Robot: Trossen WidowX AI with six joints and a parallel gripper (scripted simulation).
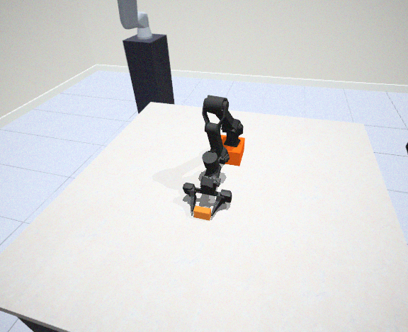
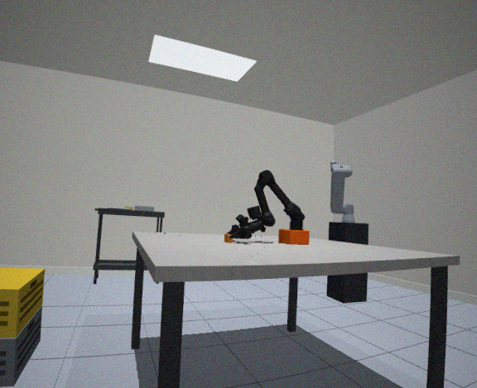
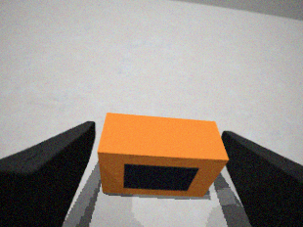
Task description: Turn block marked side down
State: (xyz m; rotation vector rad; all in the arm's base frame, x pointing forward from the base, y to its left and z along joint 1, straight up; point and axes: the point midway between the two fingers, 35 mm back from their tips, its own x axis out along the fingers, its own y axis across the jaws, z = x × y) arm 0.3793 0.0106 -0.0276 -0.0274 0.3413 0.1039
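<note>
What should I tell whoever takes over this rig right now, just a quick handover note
Gripper: open, holding nothing; gaps show between both fingers and the block.
Block: resting on the table between the fingers, in front of the arm's orange base.
Marked side: the dark patch faces the wrist camera, sideways, not down.
Done: block set down and let go.
Left: judging by the patch, probably one more quarter turn is needed to put it face down, then release and back away.

The robot arm (image 1: 214,135) is all black, made of thick rounded parts. It stands on an orange box base (image 1: 237,154). Its gripper (image 1: 202,207) has two black fingers.
</note>
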